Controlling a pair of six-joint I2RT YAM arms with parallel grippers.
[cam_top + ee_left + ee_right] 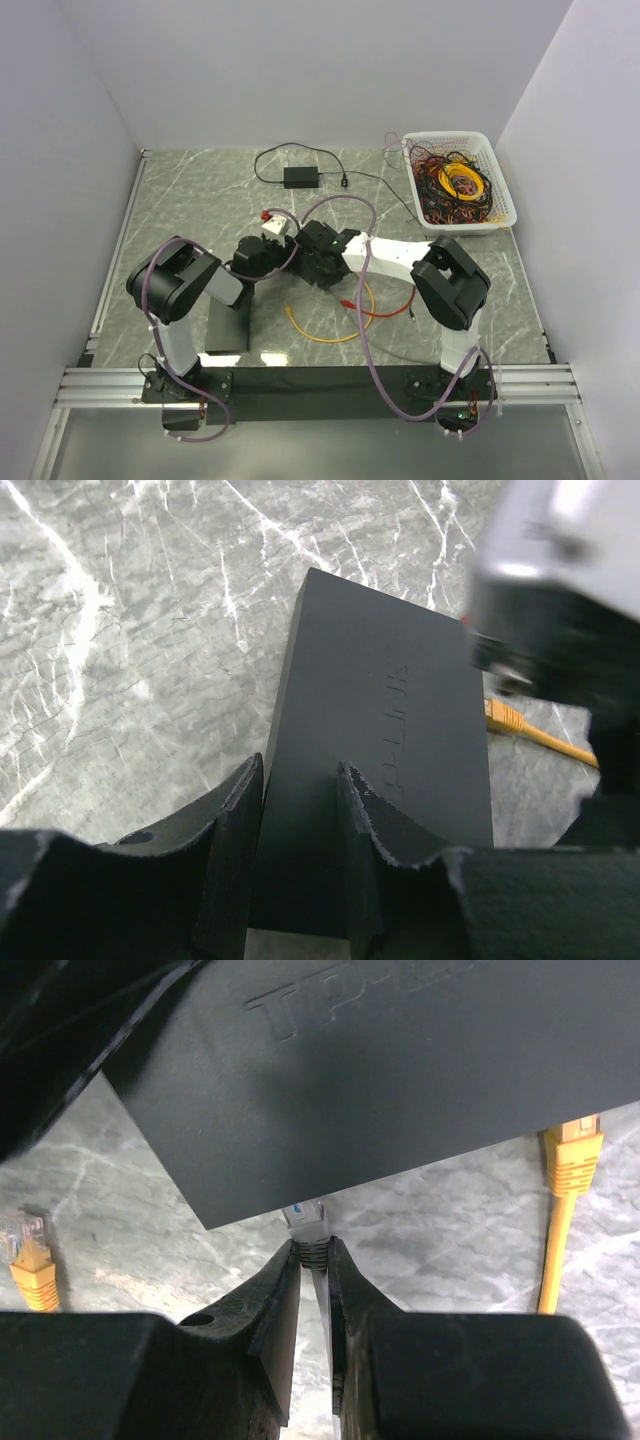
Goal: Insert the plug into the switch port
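Bracing explains the left gripper (298, 780): its jaws close across one end of the black switch (380, 680), pinching the casing so it cannot slide on the desk (120, 630) when pushed from the port side. The right gripper (313, 1260) has its jaws pressed on the grey plug (307, 1222) just behind its head, so the connector points straight at the switch's edge. The plug's tip sits at that edge, perhaps just entering a port. The port face is in shadow under the casing, so I cannot tell how deep it goes.

Only the right wrist view shows the plug and its grip, plus loose yellow plugs (570, 1150) lying on either side. The left wrist view gives the hold on the switch and a blurred right gripper. The overhead view shows both arms meeting mid-desk and a basket (470, 229) of cables well apart, but hides switch and plug beneath the grippers.
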